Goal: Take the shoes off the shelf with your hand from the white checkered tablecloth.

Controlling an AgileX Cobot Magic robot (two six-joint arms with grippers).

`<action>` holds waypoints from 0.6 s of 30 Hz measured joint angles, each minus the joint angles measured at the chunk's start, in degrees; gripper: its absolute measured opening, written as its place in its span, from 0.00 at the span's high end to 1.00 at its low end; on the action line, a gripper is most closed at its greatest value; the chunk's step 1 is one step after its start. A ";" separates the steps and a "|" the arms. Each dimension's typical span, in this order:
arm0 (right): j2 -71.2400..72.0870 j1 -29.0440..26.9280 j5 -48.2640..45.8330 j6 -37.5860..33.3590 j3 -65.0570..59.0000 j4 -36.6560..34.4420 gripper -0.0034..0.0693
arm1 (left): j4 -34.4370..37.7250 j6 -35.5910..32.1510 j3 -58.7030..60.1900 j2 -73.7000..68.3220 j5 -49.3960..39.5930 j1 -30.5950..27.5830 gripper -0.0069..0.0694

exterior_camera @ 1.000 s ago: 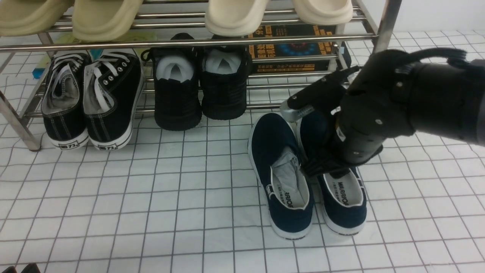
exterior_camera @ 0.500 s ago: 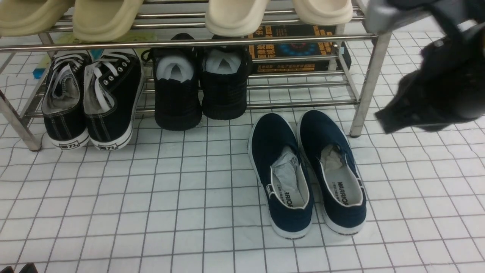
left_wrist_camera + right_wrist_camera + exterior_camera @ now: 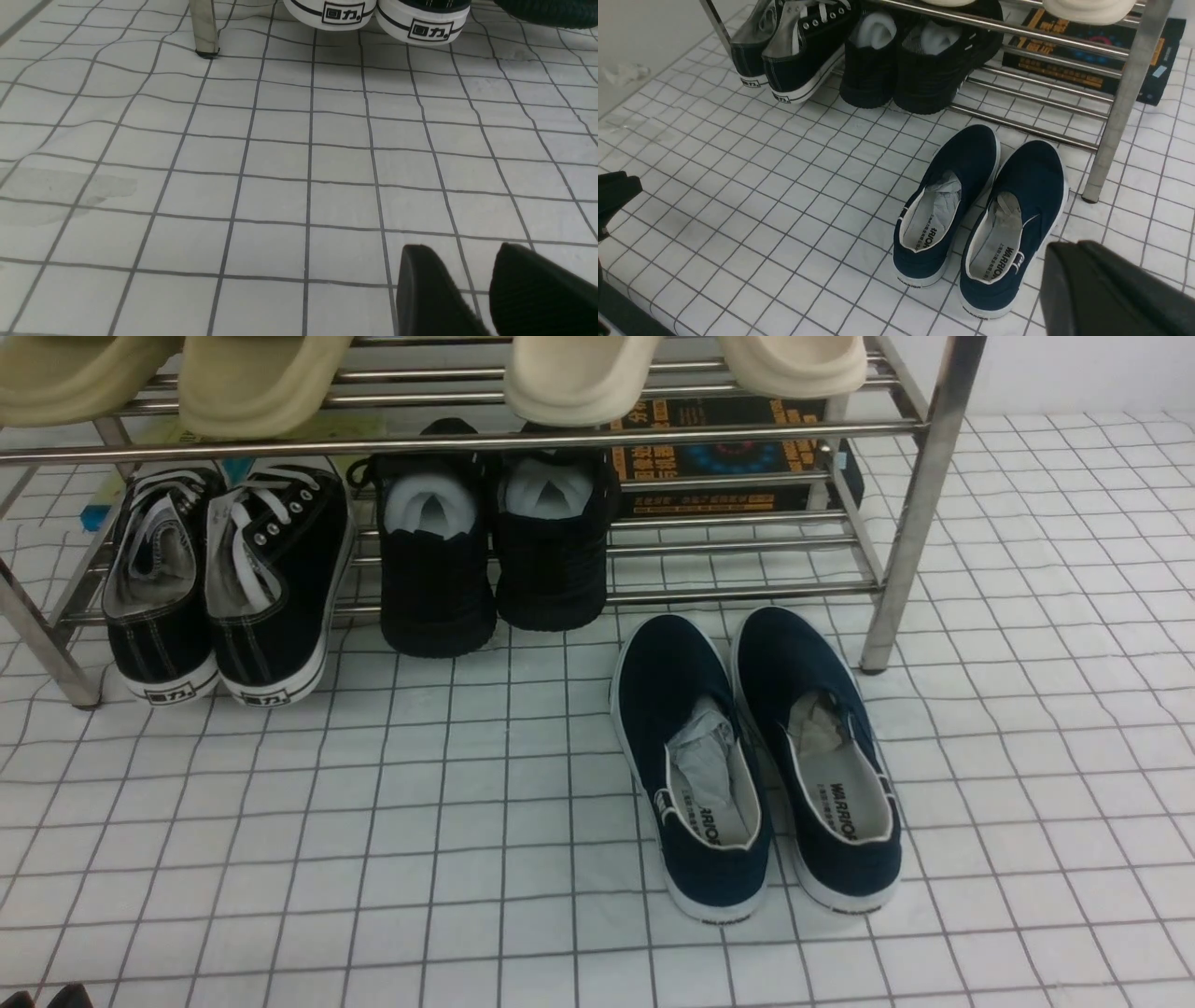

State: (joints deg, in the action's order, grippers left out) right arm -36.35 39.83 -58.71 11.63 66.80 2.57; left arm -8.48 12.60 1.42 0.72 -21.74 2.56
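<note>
LANDMARK: shoe rack, steel tube, bar tiers, upright legs.
SURFACE: white checkered tablecloth, extending beneath and in front of the shoe rack; slight wrinkles visible.
TASK ITEM: navy slip-ons, one pair, set on the tablecloth in front of the shoe rack, toward its right end.
ORIENTATION: soles down, side by side; toes toward the shoe rack, heels away from it. Contact between toes and rack cannot be determined.
SHOE INTERIOR: paper stuffing in both shoes; insoles printed "WARRIOR".
RIGHT GRIPPER: right gripper clenched, grasping nothing; fingertips dark and blurred in the right wrist view. Navy slip-ons released.
LEFT GRIPPER: left gripper over the tablecloth, in front of the shoe rack at its left side; nothing seen between the tips. Partly open.
LOWER TIER, LEFT END: black lace-up sneakers, white laces, heels projecting past the front of the shoe rack.
LOWER TIER, CENTER: all-black shoes, white stuffing, heels likewise projecting forward.
UPPER TIER, LEFT: olive clogs, partly cut off by the frame.
UPPER TIER, RIGHT: cream clogs, partly cut off.
REAR: printed dark box, seen through the shoe rack bars near the right end.
</note>
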 joint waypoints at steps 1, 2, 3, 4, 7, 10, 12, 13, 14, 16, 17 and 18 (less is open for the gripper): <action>1.67 0.00 3.92 -0.02 -4.33 0.00 0.97 | 0.00 0.00 0.00 0.00 0.00 0.00 0.59; 2.61 0.00 6.53 -0.02 -6.82 0.00 0.97 | 0.00 0.00 0.00 0.00 -0.05 0.00 0.59; 3.02 0.00 7.78 -0.08 -8.06 0.00 0.97 | 0.00 0.00 0.00 0.00 -0.05 0.00 0.59; 4.26 0.00 12.55 -0.09 -12.07 0.00 0.97 | 0.00 0.00 0.00 0.00 -0.05 0.00 0.59; 5.77 0.00 22.81 -0.14 -18.81 0.27 0.97 | -0.04 0.00 0.00 0.00 -0.05 0.00 0.59; 5.94 0.00 30.22 -0.14 -22.80 1.27 0.97 | -0.04 0.00 0.00 0.00 -0.05 0.00 0.59; 5.98 0.00 34.12 -0.14 -24.99 1.41 0.97 | -0.04 0.00 0.00 0.00 -0.05 0.00 0.59; 5.98 0.00 34.34 -0.14 -24.99 1.41 0.97 | -0.04 0.00 0.00 0.00 -0.05 0.00 0.59; 5.98 0.00 35.48 -0.14 -26.16 1.54 0.96 | -0.04 0.00 0.00 0.00 -0.05 0.00 0.59; 5.98 0.00 35.68 -0.14 -27.21 1.54 0.96 | -0.04 0.00 0.00 0.00 -0.05 0.00 0.59; 5.98 0.00 35.72 -0.14 -27.64 1.54 0.96 | -0.04 0.00 0.00 0.00 -0.05 0.00 0.59; 5.98 0.00 35.72 -0.14 -27.72 1.54 0.96 | -0.04 0.00 0.00 0.00 -0.05 0.00 0.59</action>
State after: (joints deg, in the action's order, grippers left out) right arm -30.37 39.83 -22.98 11.50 39.08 4.11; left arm -8.52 12.60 1.42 0.72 -21.79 2.56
